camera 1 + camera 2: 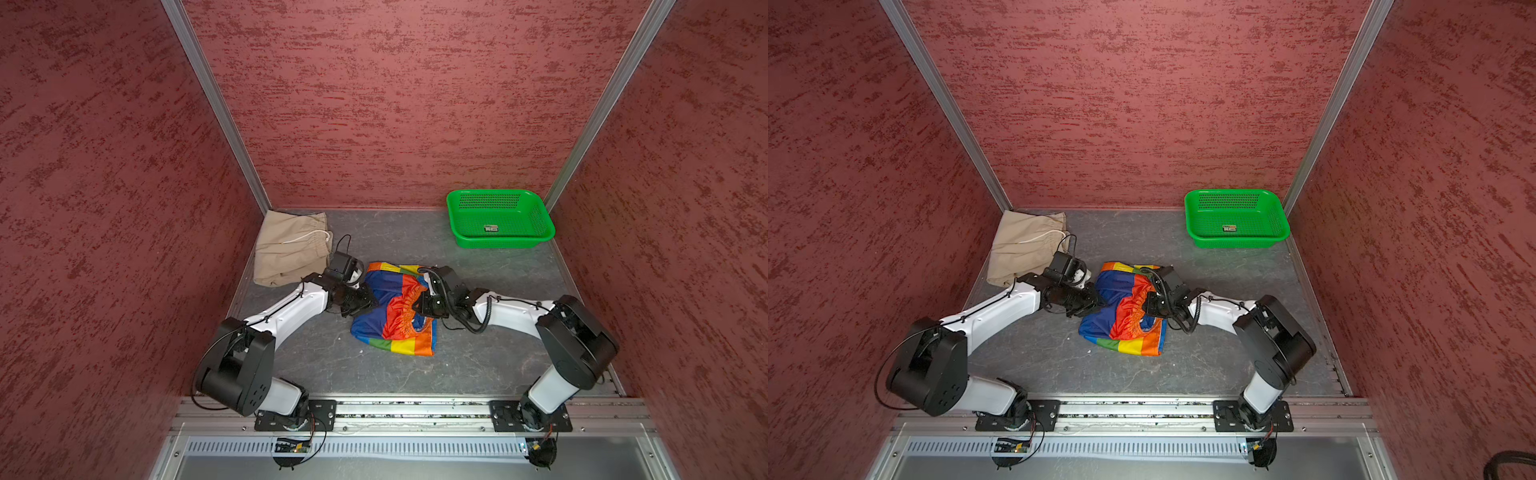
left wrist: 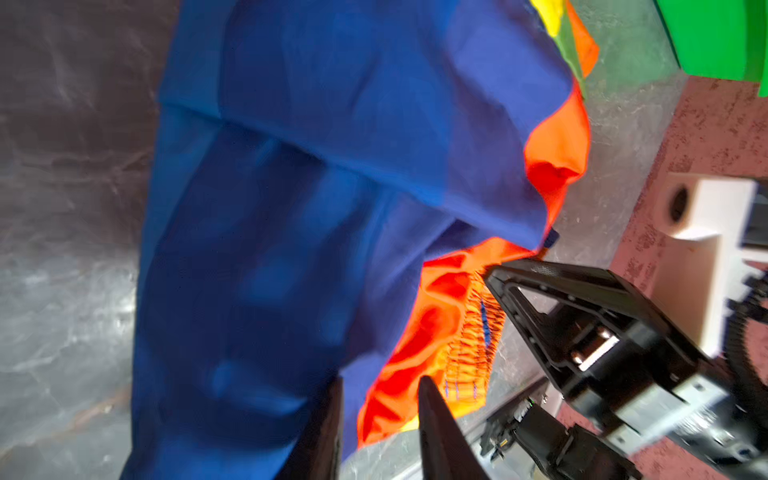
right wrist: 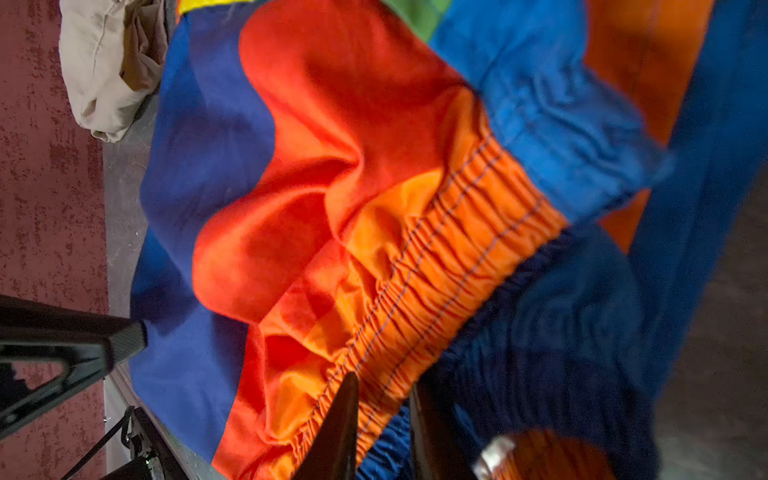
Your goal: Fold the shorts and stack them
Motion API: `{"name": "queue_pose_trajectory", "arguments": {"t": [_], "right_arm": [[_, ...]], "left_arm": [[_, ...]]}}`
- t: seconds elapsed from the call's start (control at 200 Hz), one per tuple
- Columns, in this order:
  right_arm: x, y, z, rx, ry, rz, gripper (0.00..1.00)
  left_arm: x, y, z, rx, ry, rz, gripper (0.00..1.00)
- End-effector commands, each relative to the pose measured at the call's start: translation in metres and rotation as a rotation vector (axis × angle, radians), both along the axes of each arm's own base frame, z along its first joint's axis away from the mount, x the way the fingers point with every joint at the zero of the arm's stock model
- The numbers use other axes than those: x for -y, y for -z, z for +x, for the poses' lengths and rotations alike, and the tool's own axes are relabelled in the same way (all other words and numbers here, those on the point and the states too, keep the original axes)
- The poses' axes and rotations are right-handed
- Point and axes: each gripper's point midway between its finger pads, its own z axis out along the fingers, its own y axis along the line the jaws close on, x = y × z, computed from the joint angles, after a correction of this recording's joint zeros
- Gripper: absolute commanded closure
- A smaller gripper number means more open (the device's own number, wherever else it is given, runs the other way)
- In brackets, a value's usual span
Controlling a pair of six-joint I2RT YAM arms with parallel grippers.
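The rainbow shorts (image 1: 390,309) lie crumpled in the middle of the table (image 1: 415,376), between the two arms. The beige shorts (image 1: 286,253) look folded in the far left corner, well apart from the basket (image 1: 500,242) at the far right.

The right claw (image 3: 384,386) is still part open around the orange waistband (image 3: 457,232). The gathered elastic runs straight in between its fingers, and the cloth tents up from there. The left claw (image 2: 380,388) is at the opposite side, its fingers narrowed around a fold of blue cloth. I cannot tell from the wrist view whether it pinches that fold or only brackets it.

The rainbow cloth looks thin, shiny and very light, with no stiffness of its own. It will likely hang limp from whatever point is held, so it takes two holds set well apart to pull it flat. It also looks slick: the layers probably slide over each other, and a shallow pinch may catch only the top one.

The waistband is the best place to hold, since the ribbed elastic is thick and gives the pads something to bite. Taking it near its two ends, or one end plus the leg hem on the same side, should spread the shorts evenly. A hold on the plain blue panel seems likelier to slip.

The beige cotton looks heavier and matte, a steady base. The slick pair may slide off it if laid down unevenly.
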Motion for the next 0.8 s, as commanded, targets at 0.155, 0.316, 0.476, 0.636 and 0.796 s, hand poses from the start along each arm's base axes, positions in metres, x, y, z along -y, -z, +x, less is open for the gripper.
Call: {"name": "queue_pose_trajectory", "arguments": {"t": [0.155, 0.316, 0.476, 0.636, 0.796], "right_arm": [[-0.017, 0.006, 0.019, 0.001, 0.053, 0.059, 0.66], [-0.022, 0.003, 0.025, 0.011, 0.073, 0.107, 0.66], [-0.004, -0.018, 0.028, 0.071, 0.104, 0.046, 1.0], [0.034, -0.037, 0.026, 0.085, 0.135, -0.056, 1.0], [0.069, -0.03, 0.019, 0.046, 0.176, -0.153, 1.0]], "left_arm": [[-0.002, 0.03, 0.014, 0.006, -0.027, 0.018, 0.76], [0.002, 0.044, 0.011, -0.013, -0.035, -0.017, 0.76], [-0.005, 0.06, 0.006, -0.035, -0.056, 0.009, 0.78], [-0.014, 0.076, 0.001, -0.059, -0.076, 0.038, 0.78], [-0.016, 0.087, -0.004, -0.089, -0.086, 0.03, 0.79]]}}
